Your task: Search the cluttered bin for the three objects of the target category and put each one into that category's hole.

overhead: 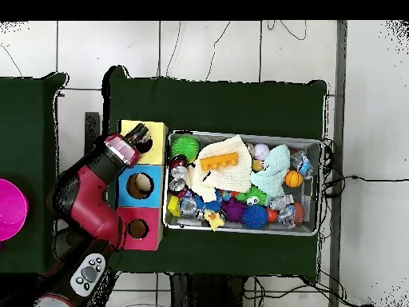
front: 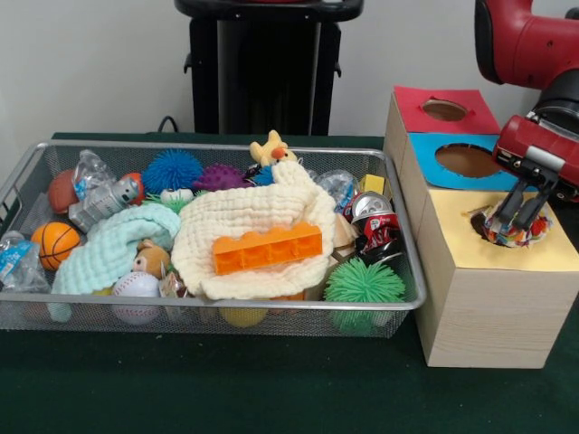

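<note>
My gripper [front: 517,217] pinches a small floppy cloth piece printed red, yellow, blue and green [front: 523,232] in the round yellow-topped hole [front: 505,228] of the pale wooden box [front: 488,307]. It looks light and limp; a bunched fold is likely the best place to hold.

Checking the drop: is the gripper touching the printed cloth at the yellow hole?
Touching: the front view shows the gripper reaching the printed cloth in the yellow hole.

bin [front: 403,303] – brick [front: 267,249] on cloth [front: 253,217] | boxes [front: 493,307] beside
</note>
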### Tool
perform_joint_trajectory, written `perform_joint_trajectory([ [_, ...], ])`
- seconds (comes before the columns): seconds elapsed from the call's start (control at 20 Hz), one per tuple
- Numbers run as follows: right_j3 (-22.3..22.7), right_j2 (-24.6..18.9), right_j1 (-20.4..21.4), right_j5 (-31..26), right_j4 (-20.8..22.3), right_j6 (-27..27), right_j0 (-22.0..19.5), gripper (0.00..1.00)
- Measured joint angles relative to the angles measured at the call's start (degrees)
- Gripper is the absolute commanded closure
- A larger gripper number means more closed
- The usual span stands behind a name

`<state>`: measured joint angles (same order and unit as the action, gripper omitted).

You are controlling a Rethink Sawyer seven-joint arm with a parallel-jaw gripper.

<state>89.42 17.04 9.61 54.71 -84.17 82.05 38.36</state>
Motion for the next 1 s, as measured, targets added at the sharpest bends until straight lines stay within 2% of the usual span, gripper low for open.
perform_joint_trajectory([
  [1.0,0.23,1.77,1.83,0.0,0.89,0.0,-0.03,1.0],
])
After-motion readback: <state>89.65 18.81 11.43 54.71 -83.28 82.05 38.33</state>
